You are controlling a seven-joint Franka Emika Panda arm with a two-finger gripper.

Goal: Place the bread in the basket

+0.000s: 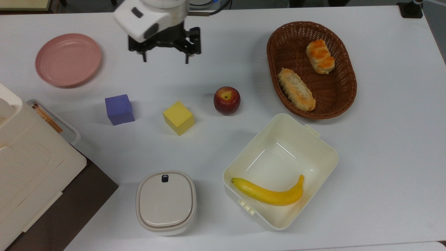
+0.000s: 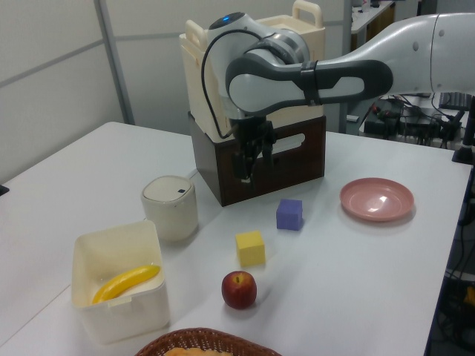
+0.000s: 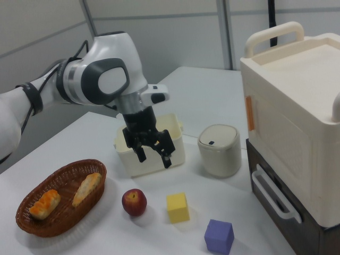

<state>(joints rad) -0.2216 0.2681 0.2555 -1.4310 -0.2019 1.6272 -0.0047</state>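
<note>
Lab-like room: white table [image 1: 383, 157], partition walls [image 2: 52, 81], toy props.

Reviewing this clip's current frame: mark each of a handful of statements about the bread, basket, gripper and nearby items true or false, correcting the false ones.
1. The bread lies inside the basket. True.
2. The gripper is shut on the bread. False: it is open, holds nothing, and hangs over the table away from the basket.
3. A longer flat bread shares the basket. True.
4. The banana lies on the pink plate. False: it lies in the cream box.
5. The apple sits on the table between the yellow cube and the basket in the top view. True.
</note>
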